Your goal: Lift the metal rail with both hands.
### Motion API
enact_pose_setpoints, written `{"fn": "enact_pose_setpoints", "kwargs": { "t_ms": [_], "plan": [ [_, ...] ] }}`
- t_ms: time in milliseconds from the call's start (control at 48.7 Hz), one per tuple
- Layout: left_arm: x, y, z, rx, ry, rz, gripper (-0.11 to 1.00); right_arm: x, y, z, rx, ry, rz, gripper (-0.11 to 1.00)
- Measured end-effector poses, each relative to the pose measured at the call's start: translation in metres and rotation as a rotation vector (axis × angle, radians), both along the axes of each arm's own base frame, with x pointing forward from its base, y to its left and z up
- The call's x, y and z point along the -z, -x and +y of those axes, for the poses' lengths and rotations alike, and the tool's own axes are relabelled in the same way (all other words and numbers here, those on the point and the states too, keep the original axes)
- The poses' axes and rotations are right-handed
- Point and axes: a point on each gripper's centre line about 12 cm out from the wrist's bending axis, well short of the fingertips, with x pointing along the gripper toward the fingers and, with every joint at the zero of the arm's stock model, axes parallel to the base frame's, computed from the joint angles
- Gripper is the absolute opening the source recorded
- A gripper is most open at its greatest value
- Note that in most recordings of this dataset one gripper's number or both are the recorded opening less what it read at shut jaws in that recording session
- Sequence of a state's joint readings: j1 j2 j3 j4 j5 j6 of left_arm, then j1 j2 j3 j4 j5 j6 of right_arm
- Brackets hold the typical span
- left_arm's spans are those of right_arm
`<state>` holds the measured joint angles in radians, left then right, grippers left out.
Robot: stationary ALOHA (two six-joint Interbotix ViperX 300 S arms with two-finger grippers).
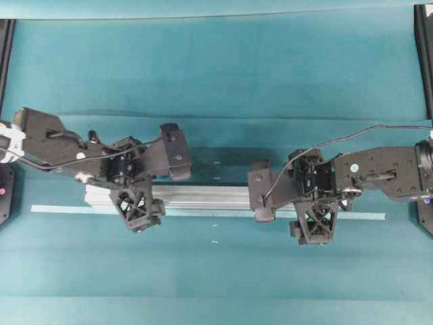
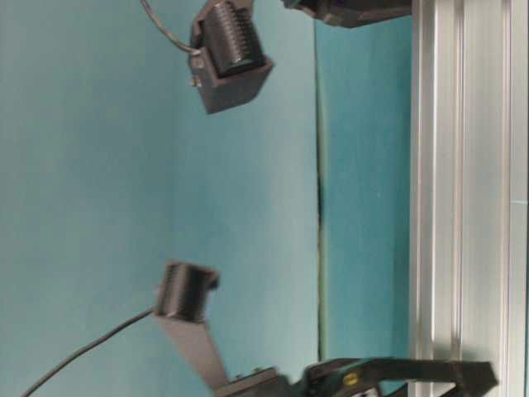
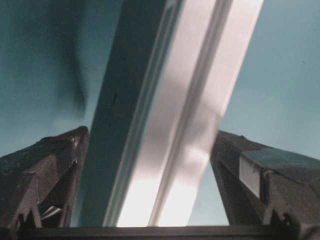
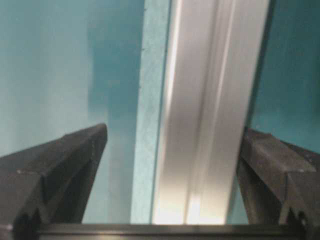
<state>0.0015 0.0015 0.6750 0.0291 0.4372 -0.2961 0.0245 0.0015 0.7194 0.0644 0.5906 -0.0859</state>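
The metal rail (image 1: 203, 198) is a long silver grooved bar lying flat across the middle of the teal table. My left gripper (image 1: 130, 195) stands over its left part and my right gripper (image 1: 316, 203) over its right part. In the left wrist view the rail (image 3: 185, 125) runs between the spread fingers of the left gripper (image 3: 150, 134), with table showing on both sides. In the right wrist view the rail (image 4: 210, 100) passes between the fingers of the right gripper (image 4: 175, 130), close to the right finger (image 4: 270, 170). Both grippers are open. The rail's left end shows just left of the left gripper.
A thin pale tape strip (image 1: 61, 209) lies along the rail's near side and reaches past both arms; it also shows beside the rail in the right wrist view as the strip (image 4: 150, 100). Black frame posts (image 1: 425, 54) stand at the table's far corners.
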Motion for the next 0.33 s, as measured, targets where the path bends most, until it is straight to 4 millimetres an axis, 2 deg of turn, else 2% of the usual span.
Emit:
{"fn": "enact_pose_setpoints", "kwargs": {
  "t_ms": [328],
  "plan": [
    [-0.044, 0.018, -0.003, 0.009, 0.000, -0.124, 0.90, -0.048, 0.001, -0.024, 0.077, 0.002, -0.156, 0.96]
  ]
}}
